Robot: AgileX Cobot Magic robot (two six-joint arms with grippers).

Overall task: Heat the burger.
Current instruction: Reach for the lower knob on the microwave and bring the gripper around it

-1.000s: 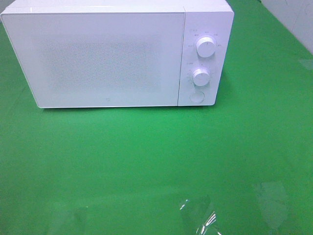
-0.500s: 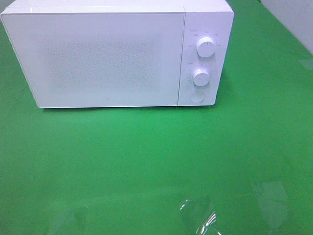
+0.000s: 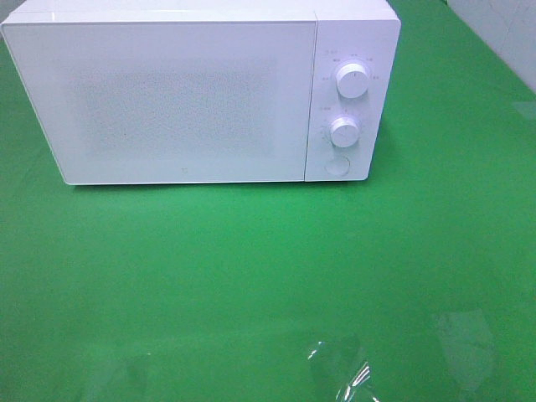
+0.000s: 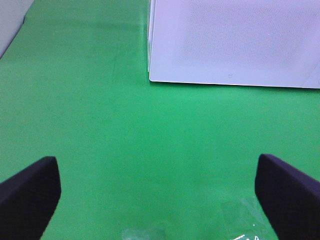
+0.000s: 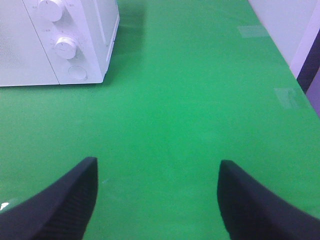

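The burger is out of view in every frame. A white microwave [image 3: 201,92] stands at the back of the green table with its door shut; it also shows in the left wrist view as the microwave [image 4: 235,42] and in the right wrist view as the microwave [image 5: 55,40]. My left gripper [image 4: 157,200] hangs open over bare green cloth in front of the door, nothing between its dark fingers [image 4: 30,192]. My right gripper [image 5: 157,200] is open too, over the cloth in front of and to the right of the control panel. Neither gripper shows in the high view.
Two round knobs [image 3: 353,80] and a round button [image 3: 337,166] sit on the microwave's right panel. Pieces of clear tape [image 3: 339,373] shine on the cloth near the front edge. A white wall [image 5: 295,25] borders the table on the right.
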